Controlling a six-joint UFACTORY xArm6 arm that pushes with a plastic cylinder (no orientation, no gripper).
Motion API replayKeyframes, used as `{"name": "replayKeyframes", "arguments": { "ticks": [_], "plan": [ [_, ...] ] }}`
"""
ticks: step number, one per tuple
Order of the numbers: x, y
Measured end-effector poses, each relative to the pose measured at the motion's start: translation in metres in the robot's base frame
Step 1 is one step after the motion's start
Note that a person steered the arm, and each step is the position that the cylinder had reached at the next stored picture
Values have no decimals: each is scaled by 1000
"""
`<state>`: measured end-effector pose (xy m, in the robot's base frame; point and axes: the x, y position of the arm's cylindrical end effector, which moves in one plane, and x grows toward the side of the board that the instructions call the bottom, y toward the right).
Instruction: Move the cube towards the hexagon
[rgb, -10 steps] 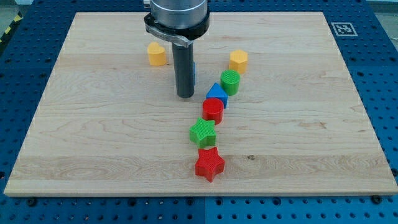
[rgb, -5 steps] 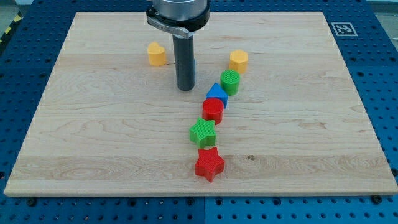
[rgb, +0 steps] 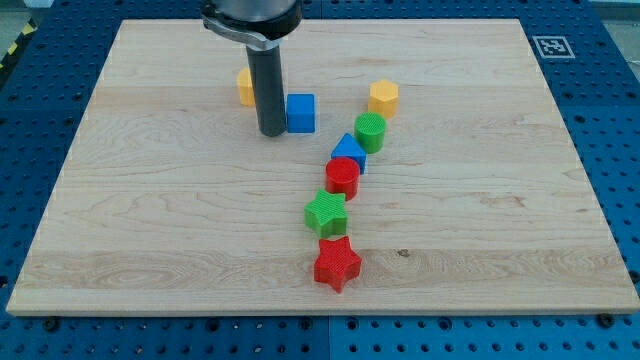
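Blue cube (rgb: 300, 113) sits on the wooden board (rgb: 150, 220) toward the view's top, just beside my tip (rgb: 271, 133) on the view's right. I have no jaws, only a rod holding nothing. The yellow hexagon (rgb: 383, 98) lies further right, above the green cylinder (rgb: 370, 131).
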<state>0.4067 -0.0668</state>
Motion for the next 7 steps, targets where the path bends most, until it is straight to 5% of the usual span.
{"name": "replayKeyframes", "arguments": {
  "ticks": [4,7],
  "plan": [
    [-13,-44],
    [-15,14]
  ]
}}
